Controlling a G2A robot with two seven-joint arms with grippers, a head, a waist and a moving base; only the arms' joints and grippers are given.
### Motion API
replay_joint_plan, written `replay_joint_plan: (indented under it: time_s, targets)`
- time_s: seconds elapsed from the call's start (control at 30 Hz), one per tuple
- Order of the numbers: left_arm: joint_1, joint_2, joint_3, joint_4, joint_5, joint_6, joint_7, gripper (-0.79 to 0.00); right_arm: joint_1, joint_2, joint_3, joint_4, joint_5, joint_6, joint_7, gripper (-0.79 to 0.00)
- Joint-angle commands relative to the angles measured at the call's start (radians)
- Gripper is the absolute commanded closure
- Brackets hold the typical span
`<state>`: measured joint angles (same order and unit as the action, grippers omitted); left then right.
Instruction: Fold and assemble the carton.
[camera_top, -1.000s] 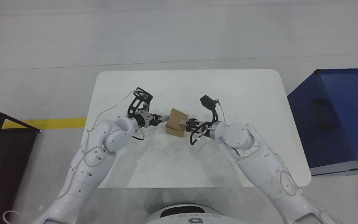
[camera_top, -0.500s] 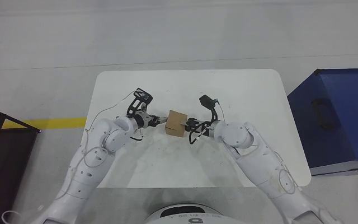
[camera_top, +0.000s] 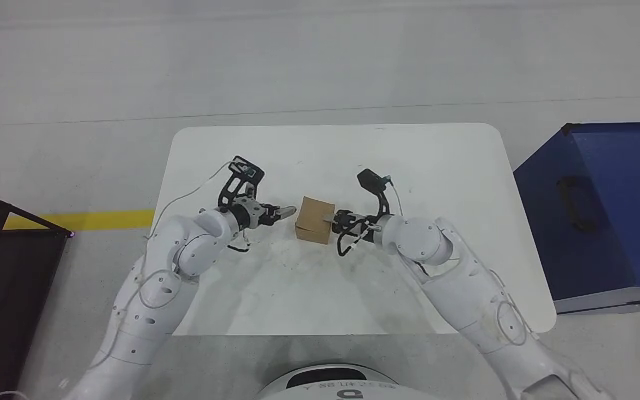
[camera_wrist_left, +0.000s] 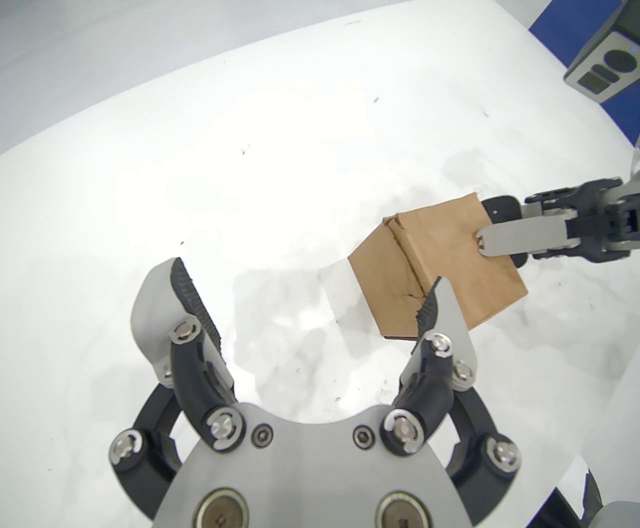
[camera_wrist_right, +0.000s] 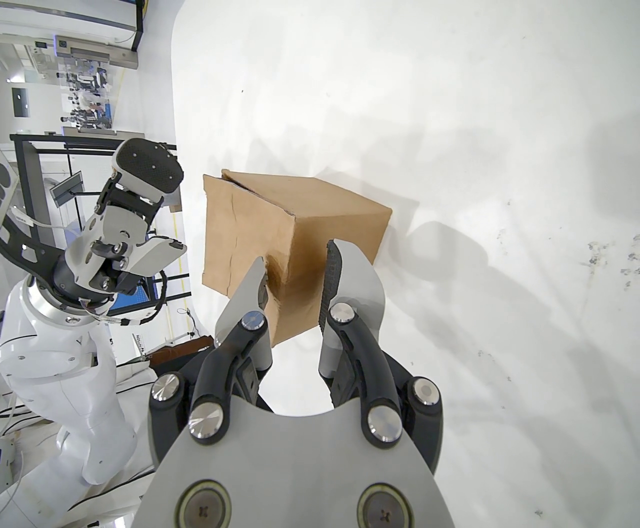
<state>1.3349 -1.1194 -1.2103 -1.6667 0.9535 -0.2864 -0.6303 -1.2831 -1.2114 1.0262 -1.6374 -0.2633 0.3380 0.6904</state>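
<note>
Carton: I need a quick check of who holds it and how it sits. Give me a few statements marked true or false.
1. The right gripper is shut on the carton. True.
2. The left gripper also grips the carton. False: it is open and holds nothing.
3. The carton lies as a flat sheet. False: it is folded into a box shape.
4. Seen from above, the carton is near the middle of the white table. True.

Bright, even light from overhead. White table (camera_wrist_left: 240, 125) glares, nearly washed out. Soft, pale shadow beside box (camera_wrist_right: 260, 230). Wrist views bow straight lines strongly at the edges.
</note>
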Motion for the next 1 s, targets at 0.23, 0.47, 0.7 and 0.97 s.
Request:
replay_joint_plan:
  time_s: [0.23, 0.47, 0.7, 0.97]
  targets:
    - [-0.088, -0.018, 0.102, 0.073, 0.039, -0.014, -0.038, -0.785, -0.017, 0.004, 0.008, -0.03, -0.015, 0.007, -0.003, -0.228]
    - [-0.066, -0.014, 0.066, 0.056, -0.012, -0.019, 0.02, -0.785, -0.065, 0.016, 0.048, -0.111, -0.037, 0.007, -0.023, -0.296]
    - [0.023, 0.001, -0.041, -0.002, -0.11, -0.03, 0.092, -0.785, -0.145, 0.031, 0.106, -0.277, -0.103, 0.023, -0.087, 0.0]
    - [0.139, 0.001, -0.142, 0.031, -0.518, -0.138, 0.227, -0.785, -0.141, 0.013, 0.018, -0.264, -0.135, -0.005, -0.216, 0.0]
